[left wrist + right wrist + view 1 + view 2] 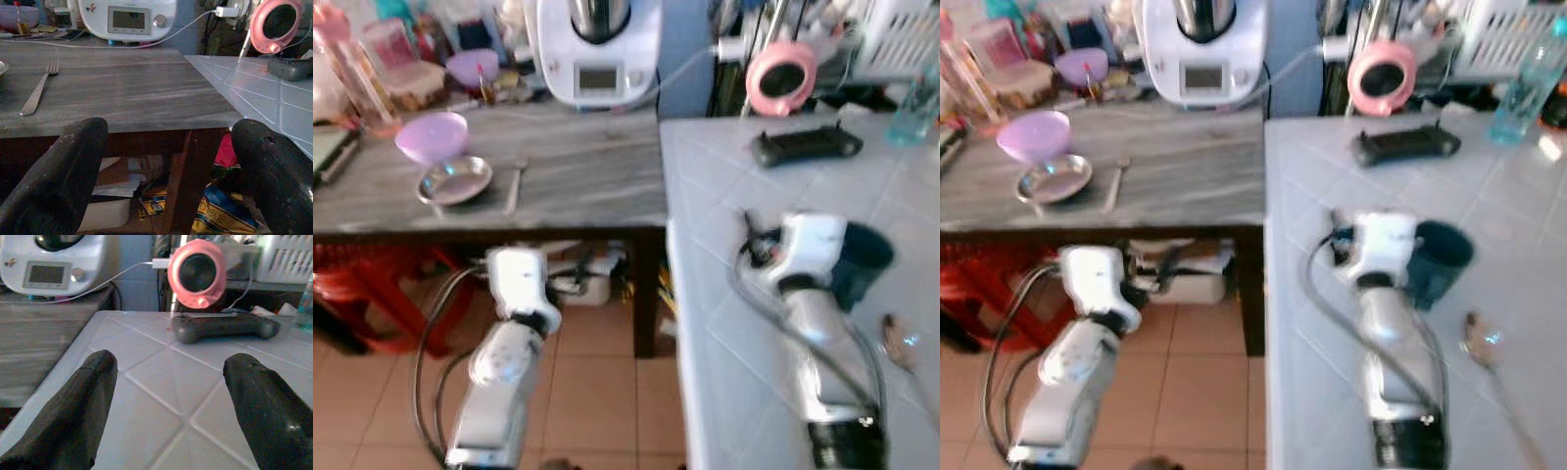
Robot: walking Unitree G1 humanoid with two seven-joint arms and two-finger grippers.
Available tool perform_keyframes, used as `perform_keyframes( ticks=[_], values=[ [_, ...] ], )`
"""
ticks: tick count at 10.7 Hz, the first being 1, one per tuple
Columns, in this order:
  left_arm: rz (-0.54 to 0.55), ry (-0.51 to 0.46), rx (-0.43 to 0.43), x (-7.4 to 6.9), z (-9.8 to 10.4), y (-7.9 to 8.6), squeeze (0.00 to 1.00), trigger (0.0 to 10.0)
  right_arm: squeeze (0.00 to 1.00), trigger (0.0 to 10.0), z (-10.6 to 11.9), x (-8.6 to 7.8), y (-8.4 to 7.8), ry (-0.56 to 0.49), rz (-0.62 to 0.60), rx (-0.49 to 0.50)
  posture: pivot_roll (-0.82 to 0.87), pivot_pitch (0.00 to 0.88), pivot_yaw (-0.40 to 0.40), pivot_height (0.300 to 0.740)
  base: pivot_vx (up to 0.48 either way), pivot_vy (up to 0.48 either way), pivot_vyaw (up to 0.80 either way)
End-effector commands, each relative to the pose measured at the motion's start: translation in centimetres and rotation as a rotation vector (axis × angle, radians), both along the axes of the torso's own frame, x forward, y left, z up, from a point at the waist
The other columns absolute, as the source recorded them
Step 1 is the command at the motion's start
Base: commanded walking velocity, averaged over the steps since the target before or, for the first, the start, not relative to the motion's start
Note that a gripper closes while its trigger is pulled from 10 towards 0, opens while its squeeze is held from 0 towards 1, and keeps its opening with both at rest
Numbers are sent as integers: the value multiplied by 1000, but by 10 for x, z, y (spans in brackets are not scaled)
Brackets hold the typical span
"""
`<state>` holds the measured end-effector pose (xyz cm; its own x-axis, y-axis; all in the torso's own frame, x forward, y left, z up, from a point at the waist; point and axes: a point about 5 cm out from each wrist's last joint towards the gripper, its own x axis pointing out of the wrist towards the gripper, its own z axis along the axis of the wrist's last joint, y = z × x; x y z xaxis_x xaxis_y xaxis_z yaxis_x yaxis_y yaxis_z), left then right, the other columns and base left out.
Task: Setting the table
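Two surfaces meet at a corner: grey wooden table on the left, white tiled counter on the right.

Left gripper: fingers spread wide, nothing between them, touching nothing. It is held higher than the table top, in front of the near edge, over the tiled floor, pointing level, forward over the table top.

Right gripper: fingers also spread wide and empty, held well above the tiled counter, aimed at the far side where a dark game controller lies. A pink round fan stands behind the controller.

Table settings: a pink bowl sits on the far edge of a small steel plate on the left part of the wooden table, with a fork lying just right of the plate. A dark blue cup stands on the counter right beside the right wrist. A spoon lies on the counter nearer and to the right of the cup, apart from it.

A white kitchen appliance stands at the far edge of the table.
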<state>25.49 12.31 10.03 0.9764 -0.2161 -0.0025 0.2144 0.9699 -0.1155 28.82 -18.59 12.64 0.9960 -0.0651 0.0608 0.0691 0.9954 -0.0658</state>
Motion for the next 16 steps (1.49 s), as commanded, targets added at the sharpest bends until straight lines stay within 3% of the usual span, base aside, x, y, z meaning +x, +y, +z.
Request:
perform_keyframes(
  ticks=[1, 4, 13, 16],
  values=[
    [39, 13, 26, -2, -2, 12, 0, 10000, 0, 10000, 3, 2, 11, -10, 44, 10, 13, 26, 52, 740, 0, 0, 0],
    [52, 19, 29, -2, -2, 13, 0, 10000, 0, 10000, 4, 3, 12, -9, 50, 8, 16, 30, 49, 740, 0, 0, 0],
    [47, 30, 31, -2, -3, 11, 0, 10000, 0, 10000, 4, 5, 13, -4, 51, 5, 16, 40, 52, 740, -264, 0, 0],
    [27, 13, 26, -3, -1, 8, 0, 10000, 0, 10000, 3, 4, 12, 1, 45, 3, 14, 47, 54, 740, 0, 0, 0]
  ],
)
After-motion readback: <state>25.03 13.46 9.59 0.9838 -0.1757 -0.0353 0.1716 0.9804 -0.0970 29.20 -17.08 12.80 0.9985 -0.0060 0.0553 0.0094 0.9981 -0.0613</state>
